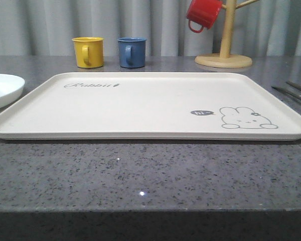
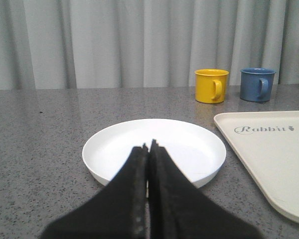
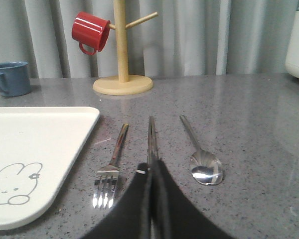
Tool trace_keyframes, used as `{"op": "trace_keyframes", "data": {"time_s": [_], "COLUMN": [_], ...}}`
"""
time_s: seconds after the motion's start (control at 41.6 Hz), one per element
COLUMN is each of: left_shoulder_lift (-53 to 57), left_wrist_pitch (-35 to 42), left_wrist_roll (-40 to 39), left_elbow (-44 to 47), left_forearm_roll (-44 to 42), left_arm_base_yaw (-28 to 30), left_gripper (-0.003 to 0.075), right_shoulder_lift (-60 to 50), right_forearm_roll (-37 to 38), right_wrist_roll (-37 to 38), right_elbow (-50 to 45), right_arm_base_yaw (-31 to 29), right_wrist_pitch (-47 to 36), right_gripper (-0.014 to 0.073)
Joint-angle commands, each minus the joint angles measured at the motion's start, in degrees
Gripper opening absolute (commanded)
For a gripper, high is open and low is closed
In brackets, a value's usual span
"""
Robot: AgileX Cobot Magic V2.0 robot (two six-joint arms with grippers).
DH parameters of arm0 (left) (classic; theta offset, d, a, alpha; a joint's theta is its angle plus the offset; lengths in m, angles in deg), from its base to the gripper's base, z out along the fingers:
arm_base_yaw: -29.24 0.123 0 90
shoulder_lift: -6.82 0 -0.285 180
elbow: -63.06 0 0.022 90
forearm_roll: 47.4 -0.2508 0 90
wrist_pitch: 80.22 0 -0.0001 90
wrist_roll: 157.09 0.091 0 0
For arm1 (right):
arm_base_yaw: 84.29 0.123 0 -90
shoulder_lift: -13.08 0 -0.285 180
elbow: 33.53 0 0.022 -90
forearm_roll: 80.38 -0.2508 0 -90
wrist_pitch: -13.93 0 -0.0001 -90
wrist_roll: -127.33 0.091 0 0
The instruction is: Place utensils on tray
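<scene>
You can read the grey script "Rabbit" in the upper left part of the large cream rectangular tray [image 1: 145, 108] in the front view, and a small dark bubble with "hi" beside a line drawing of a bunny in its lower right part. The tray lies flat in the middle of the dark grey speckled counter [image 1: 140, 175], and nothing lies on it.

In the left wrist view, the left pincer [image 2: 149, 149] has its two black fingers pressed together, with nothing between them. It is at the bottom centre of the frame, in front of the shallow round white plate [image 2: 189, 144]. The plate sits on the counter just beside the tray's left edge. In the front view you see it at the left border.

In the right wrist view, the right pincer [image 3: 152, 167] is also closed, its tips above the near end of the pair of slim metal chopsticks [image 3: 151, 137]. You cannot tell if it touches them. The shiny steel four-tined fork [image 3: 112, 167] lies left of the chopsticks and the steel spoon [image 3: 202, 159] right of them, all three on the counter next to the tray.

Behind the tray stand a yellow mug [image 1: 88, 51] and a blue mug [image 1: 131, 51]. A red mug [image 1: 203, 14] hangs on the wooden mug tree [image 1: 224, 45] at upper right.
</scene>
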Motion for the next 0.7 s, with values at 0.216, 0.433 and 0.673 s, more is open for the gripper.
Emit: {"op": "trace_keyframes", "data": {"time_s": [0.216, 0.433, 0.673], "left_shoulder_lift": [1.3, 1.3, 1.3], "left_wrist_pitch": [5.1, 5.1, 6.6], "left_wrist_roll": [-0.6, -0.6, -0.6], "left_elbow": [-0.2, -0.2, -0.2], "left_forearm_roll": [0.2, 0.2, 0.2], "left_arm_base_yaw": [0.1, 0.1, 0.1], "left_gripper": [-0.0018, -0.0018, -0.0018], "right_shoulder_lift": [-1.0, -1.0, -1.0], "right_forearm_roll": [0.7, 0.7, 0.7], "right_wrist_roll": [-0.2, -0.2, -0.2], "right_elbow": [0.1, 0.1, 0.1], "right_arm_base_yaw": [-0.1, -0.1, -0.1], "right_wrist_pitch": [-5.3, -5.3, -5.9], "right_gripper": [-0.0069, -0.0069, -0.0069]}}
